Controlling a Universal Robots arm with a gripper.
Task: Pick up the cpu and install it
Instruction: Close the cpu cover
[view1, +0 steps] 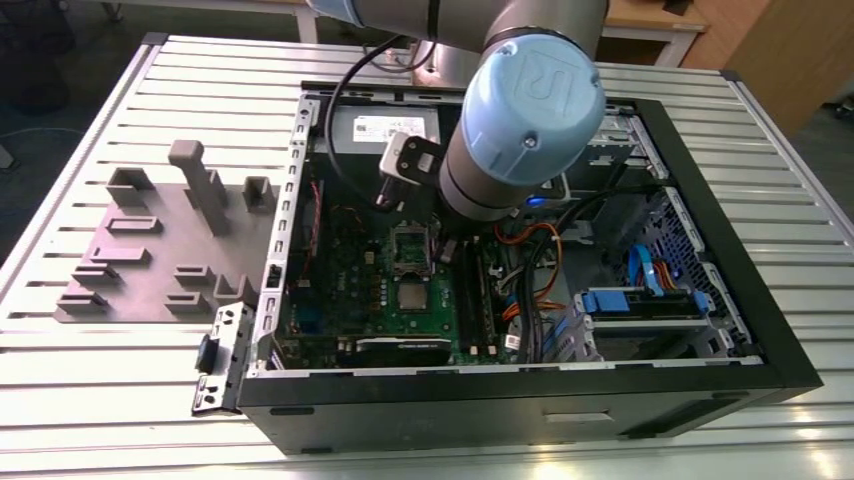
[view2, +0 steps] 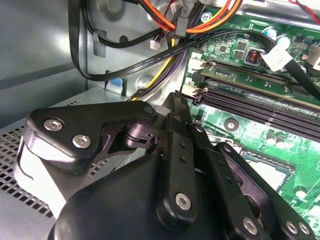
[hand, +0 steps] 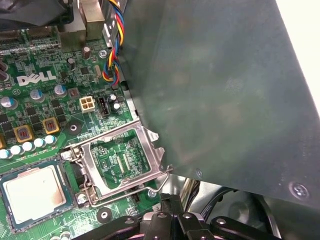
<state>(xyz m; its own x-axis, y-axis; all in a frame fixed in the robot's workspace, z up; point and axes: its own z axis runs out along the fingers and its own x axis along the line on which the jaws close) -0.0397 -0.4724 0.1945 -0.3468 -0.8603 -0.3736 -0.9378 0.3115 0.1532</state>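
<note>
The arm (view1: 514, 120) reaches down into an open computer case (view1: 534, 385) that lies on its side on a slatted metal bench (view1: 134, 420). In both wrist views the black jaws (view2: 174, 102) (hand: 172, 202) hang just above the green motherboard (hand: 55, 100). Their tips look drawn together and nothing is visible between them. The cpu (hand: 35, 192) (view1: 414, 295) is not in the jaws. It lies flat in its black-rimmed socket (hand: 72, 177) on the board, silvery top up, apart from the jaw tips and off to one side of them. The socket's metal load frame (hand: 117, 165) (view1: 407, 243) is swung open and lies beside the cpu, between it and the jaws, with green board showing through its window. Its thin wire lever (hand: 162, 182) is the part nearest the jaw tips; whether the two touch cannot be told. Beside the frame stands a big grey metal panel (hand: 225, 90). In the second wrist view, long black memory slots (view2: 250, 100) run past one side of the jaws, and a bundle of orange, yellow and black cables (view2: 165, 20) crosses farther out ahead of the tips. On the bench outside the case, well away from the jaws, sits a grey parts fixture (view1: 147, 260) with upright blocks.
</note>
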